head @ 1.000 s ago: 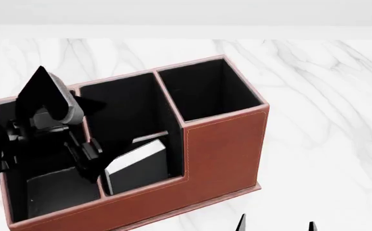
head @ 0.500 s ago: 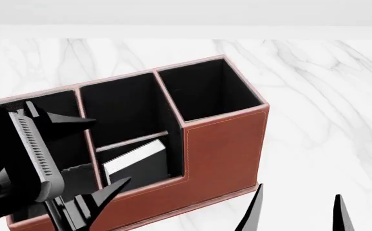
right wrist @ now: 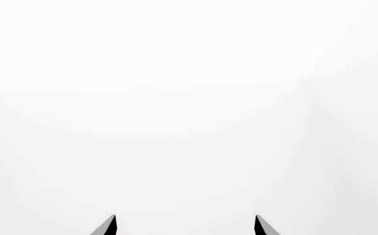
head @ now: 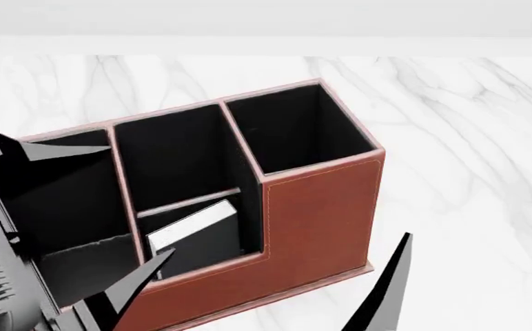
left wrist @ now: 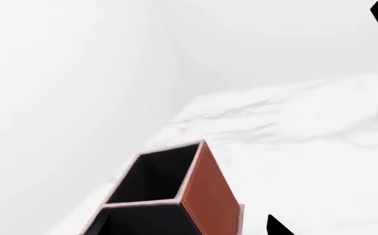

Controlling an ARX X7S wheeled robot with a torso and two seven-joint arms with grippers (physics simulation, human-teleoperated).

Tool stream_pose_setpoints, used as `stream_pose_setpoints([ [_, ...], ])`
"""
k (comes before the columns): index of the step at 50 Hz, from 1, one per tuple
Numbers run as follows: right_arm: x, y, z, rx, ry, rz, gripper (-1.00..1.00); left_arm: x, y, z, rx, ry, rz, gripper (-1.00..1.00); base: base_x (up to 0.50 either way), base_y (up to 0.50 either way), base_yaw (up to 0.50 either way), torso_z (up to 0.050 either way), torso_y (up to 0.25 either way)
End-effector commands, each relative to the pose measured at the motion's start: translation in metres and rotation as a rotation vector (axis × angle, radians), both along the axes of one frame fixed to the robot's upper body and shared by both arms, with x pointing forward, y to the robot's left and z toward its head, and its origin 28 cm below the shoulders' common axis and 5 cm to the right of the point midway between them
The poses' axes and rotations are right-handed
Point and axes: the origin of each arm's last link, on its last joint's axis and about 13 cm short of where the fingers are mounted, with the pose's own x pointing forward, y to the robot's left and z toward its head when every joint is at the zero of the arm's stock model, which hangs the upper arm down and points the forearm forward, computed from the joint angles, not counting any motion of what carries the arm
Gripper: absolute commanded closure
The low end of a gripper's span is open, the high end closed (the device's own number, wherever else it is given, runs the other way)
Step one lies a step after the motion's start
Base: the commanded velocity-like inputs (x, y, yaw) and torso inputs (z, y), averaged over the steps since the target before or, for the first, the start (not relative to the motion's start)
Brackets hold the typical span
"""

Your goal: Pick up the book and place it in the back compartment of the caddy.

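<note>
The book (head: 197,238) leans in the caddy's (head: 317,207) low front compartment, apparently; both hands released.

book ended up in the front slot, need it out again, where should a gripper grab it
Grip the book by its raised upper edge, coming straight down from above. It leans tilted inside the caddy's low front middle compartment, walls close on every side, so only the top is open. Close the jaws across its thickness, covers against the pads. The left gripper is nearest and open.
</note>
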Motion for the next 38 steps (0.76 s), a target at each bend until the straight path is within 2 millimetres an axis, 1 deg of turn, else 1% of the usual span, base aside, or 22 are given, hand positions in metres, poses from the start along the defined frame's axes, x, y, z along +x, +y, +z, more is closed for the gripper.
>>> stream_pose_setpoints([
  [1, -0.012, -0.003, 0.019, 0.003, -0.079, -0.017, -1.0, -0.016, 0.0, 0.014, -0.013, -0.073, -0.009, -1.0, 0.0, 0.0, 0.0, 0.0, 0.0],
  [3, -0.013, -0.004, 0.021, 0.008, -0.091, -0.02, -1.0, -0.02, 0.0, 0.016, -0.015, -0.091, -0.014, -1.0, 0.0, 0.0, 0.0, 0.0, 0.0],
  [8, -0.017, -0.006, 0.026, 0.013, -0.114, -0.025, -1.0, -0.023, 0.001, 0.021, -0.012, -0.124, -0.012, -1.0, 0.0, 0.0, 0.0, 0.0, 0.0],
  [10, -0.022, -0.007, 0.027, 0.015, -0.131, -0.027, -1.0, -0.028, 0.004, 0.024, -0.021, -0.151, 0.009, -1.0, 0.0, 0.0, 0.0, 0.0, 0.0],
  [12, -0.026, -0.008, 0.028, 0.011, -0.144, -0.03, -1.0, -0.033, 0.001, 0.024, -0.014, -0.146, -0.014, -1.0, 0.0, 0.0, 0.0, 0.0, 0.0],
  [18, -0.034, -0.009, 0.031, 0.009, -0.176, -0.039, -1.0, -0.038, 0.0, 0.025, -0.014, -0.156, -0.021, -1.0, 0.0, 0.0, 0.0, 0.0, 0.0],
  [26, -0.036, -0.011, 0.033, 0.014, -0.194, -0.04, -1.0, -0.044, 0.0, 0.026, -0.014, -0.178, -0.031, -1.0, 0.0, 0.0, 0.0, 0.0, 0.0],
  [34, -0.036, -0.011, 0.03, 0.016, -0.193, -0.038, -1.0, -0.046, 0.0, 0.023, -0.019, -0.199, -0.047, -1.0, 0.0, 0.0, 0.0, 0.0, 0.0],
  [38, -0.036, -0.012, 0.03, 0.02, -0.2, -0.04, -1.0, -0.044, -0.002, 0.021, -0.007, -0.206, -0.045, -1.0, 0.0, 0.0, 0.0, 0.0, 0.0],
])
